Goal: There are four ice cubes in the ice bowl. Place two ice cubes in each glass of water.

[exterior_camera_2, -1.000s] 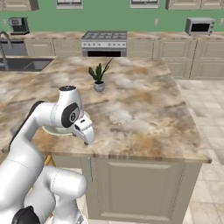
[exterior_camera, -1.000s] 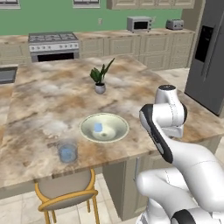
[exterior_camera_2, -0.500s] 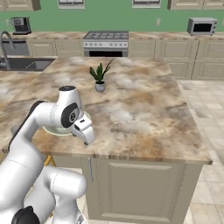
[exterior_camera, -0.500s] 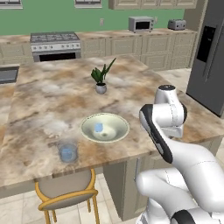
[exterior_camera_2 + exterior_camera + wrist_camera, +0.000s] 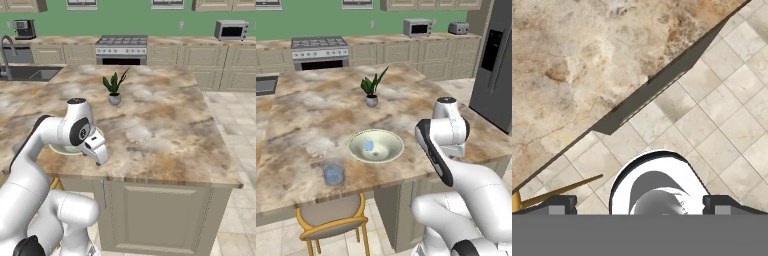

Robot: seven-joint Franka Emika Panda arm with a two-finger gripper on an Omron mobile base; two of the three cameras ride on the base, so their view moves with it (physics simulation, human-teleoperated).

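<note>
The ice bowl (image 5: pixel 376 146), wide and pale green, sits near the front edge of the marble island; its rim (image 5: pixel 59 148) peeks out behind my arm in the right base view. Light-blue ice cubes (image 5: pixel 369 145) lie inside it, too small to tell apart. One glass of water (image 5: pixel 334 173) stands left of the bowl and closer to the front edge. My gripper (image 5: pixel 98 159) hangs open and empty over the island's front edge, to the right of the bowl. In the hand view the gripper (image 5: pixel 639 202) has its fingertips (image 5: pixel 562 203) wide apart above the floor.
A small potted plant (image 5: pixel 371 91) stands behind the bowl on the island (image 5: pixel 311 115). A yellow chair (image 5: pixel 331 220) is tucked under the front edge below the glass. Stove and microwave line the back wall, the sink is at the left, and a fridge (image 5: pixel 496 60) stands at the right.
The whole picture has drifted very slightly, so the camera has moved a little. The arm holds the same pose and the jaws stay open.
</note>
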